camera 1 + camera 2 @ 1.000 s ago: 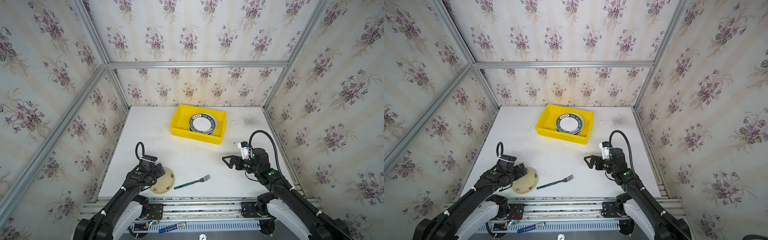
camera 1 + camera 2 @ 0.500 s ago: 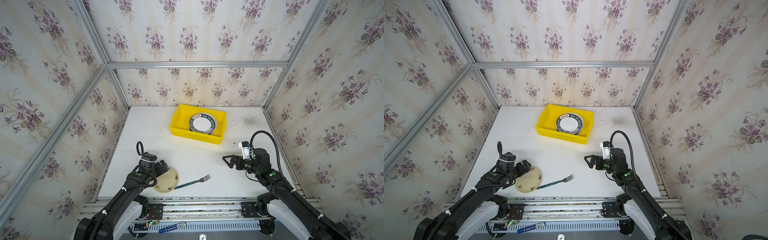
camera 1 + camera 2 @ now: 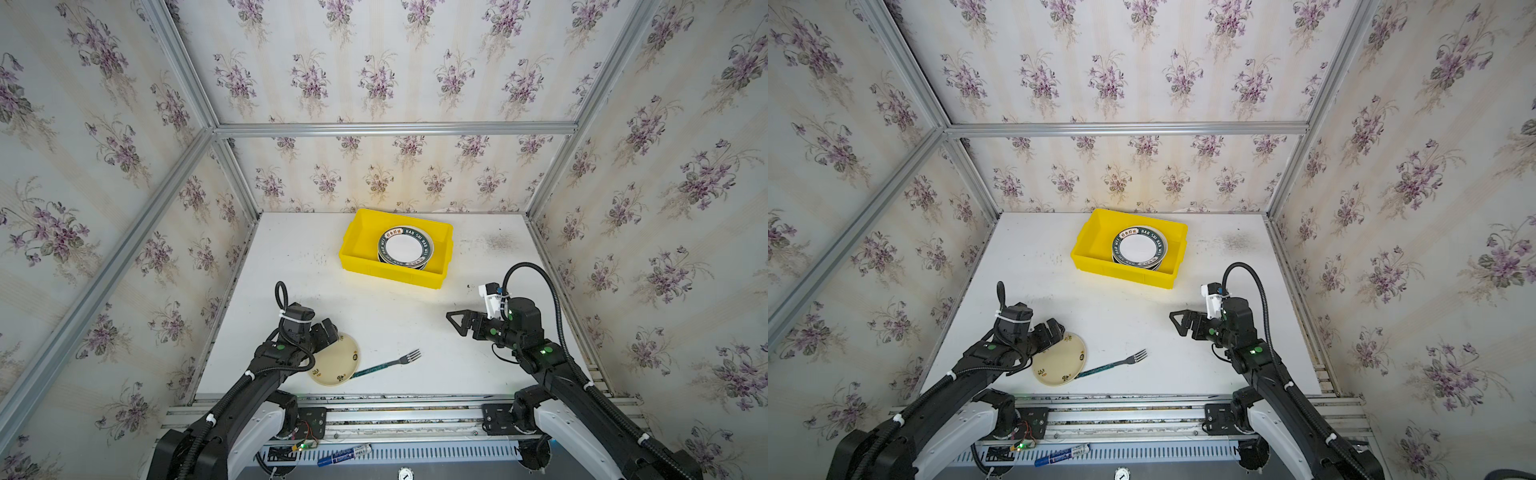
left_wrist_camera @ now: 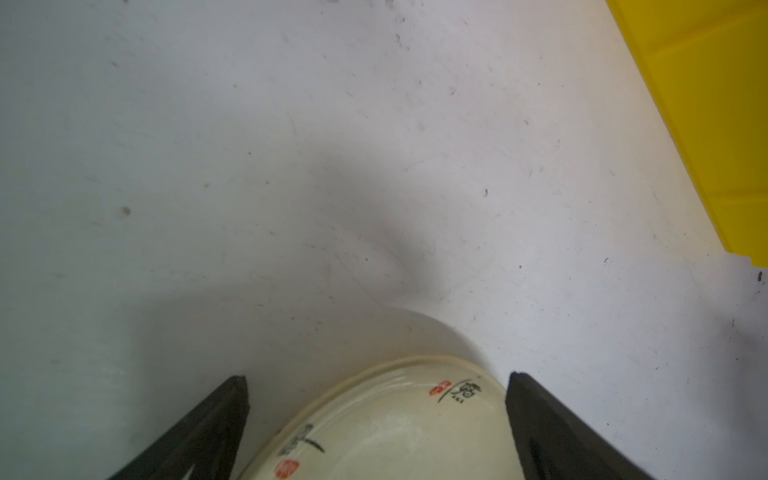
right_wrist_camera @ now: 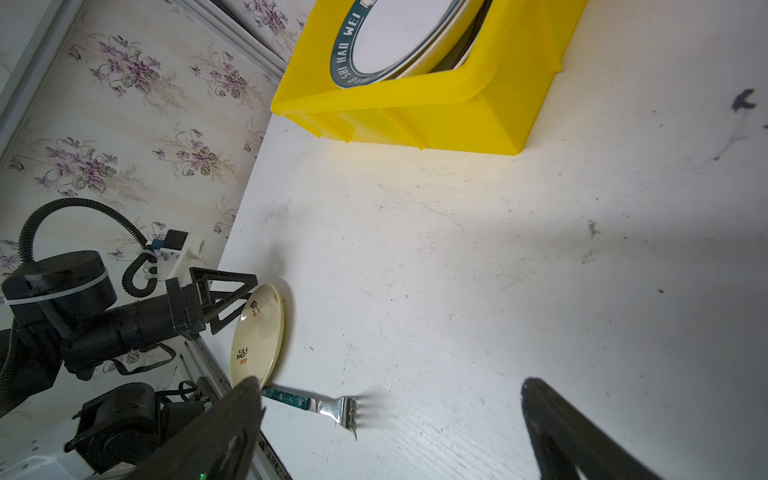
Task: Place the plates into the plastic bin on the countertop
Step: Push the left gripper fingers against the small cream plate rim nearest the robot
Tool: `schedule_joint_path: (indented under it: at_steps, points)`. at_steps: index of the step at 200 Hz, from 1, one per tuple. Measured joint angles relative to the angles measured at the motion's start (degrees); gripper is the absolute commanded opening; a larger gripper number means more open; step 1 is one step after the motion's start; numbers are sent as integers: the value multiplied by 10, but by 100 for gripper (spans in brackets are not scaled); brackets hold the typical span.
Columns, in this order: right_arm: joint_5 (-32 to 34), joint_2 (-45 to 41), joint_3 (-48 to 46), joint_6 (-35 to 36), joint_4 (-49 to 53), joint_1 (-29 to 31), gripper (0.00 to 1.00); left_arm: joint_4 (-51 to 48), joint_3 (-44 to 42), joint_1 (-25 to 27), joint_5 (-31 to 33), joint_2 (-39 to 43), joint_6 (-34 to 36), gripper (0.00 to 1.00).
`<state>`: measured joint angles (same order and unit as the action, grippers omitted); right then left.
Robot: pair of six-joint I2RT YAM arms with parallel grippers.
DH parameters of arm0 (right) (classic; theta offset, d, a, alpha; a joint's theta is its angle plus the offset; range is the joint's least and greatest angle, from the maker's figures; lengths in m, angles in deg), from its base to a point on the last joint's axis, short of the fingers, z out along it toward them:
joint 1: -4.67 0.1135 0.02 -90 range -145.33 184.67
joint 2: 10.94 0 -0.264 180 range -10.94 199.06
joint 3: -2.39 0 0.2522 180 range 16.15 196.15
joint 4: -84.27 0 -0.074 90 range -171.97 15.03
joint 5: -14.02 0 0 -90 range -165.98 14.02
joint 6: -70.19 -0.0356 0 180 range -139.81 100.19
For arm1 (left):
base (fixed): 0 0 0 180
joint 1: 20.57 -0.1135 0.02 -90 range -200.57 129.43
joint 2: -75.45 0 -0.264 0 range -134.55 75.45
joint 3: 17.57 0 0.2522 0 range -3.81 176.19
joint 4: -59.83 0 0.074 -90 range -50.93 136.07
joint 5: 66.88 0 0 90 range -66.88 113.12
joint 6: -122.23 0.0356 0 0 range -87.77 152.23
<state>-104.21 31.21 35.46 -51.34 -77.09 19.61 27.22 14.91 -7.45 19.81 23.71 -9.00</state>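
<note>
A: What is the left gripper (image 4: pixel 376 378) doing?
B: Its black jaws are standing wide apart, straddling the rim of the round glossy cream plate (image 3: pixel 334 361) with brush characters and red seals, lying at seven o'clock on the speckled white countertop (image 3: pixel 291 270).
A: And the right gripper (image 5: pixel 388 382)?
B: Gaping too, empty, hovering at four o'clock. A glittery teal-handled fork (image 3: pixel 386 364) is touching that plate's edge between four and five o'clock. At twelve, the bright yellow plastic bin (image 3: pixel 390 276) is holding stacked teal-rimmed white plates (image 3: pixel 405 249) lettered "SHI HAO WEI".

"HAO WEI" on teal-rimmed plate (image 5: pixel 399 35)
</note>
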Motion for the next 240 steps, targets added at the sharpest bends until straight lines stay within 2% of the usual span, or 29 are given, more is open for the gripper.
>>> schedule_joint_path:
  at_steps: [52, 120, 137, 153, 172, 240]
  points:
    - [7, -13, -4, -6, 12, 0, 99, -55, 1, 0, 5, 35, -3, 100]
    - [11, 17, -7, -17, 3, 0, 99, -47, -21, 4, 14, 64, -22, 98]
    - [11, 21, -7, -21, -3, 0, 99, -45, -27, 4, 17, 74, -23, 90]
    - [11, 23, -7, -21, -7, 0, 99, -46, -34, 3, 21, 86, -23, 75]
    - [12, 26, -7, -21, -13, 0, 99, -49, -42, 3, 21, 98, -23, 66]
    - [13, 48, -8, -32, -30, 0, 99, -35, -49, 4, 16, 95, -19, 62]
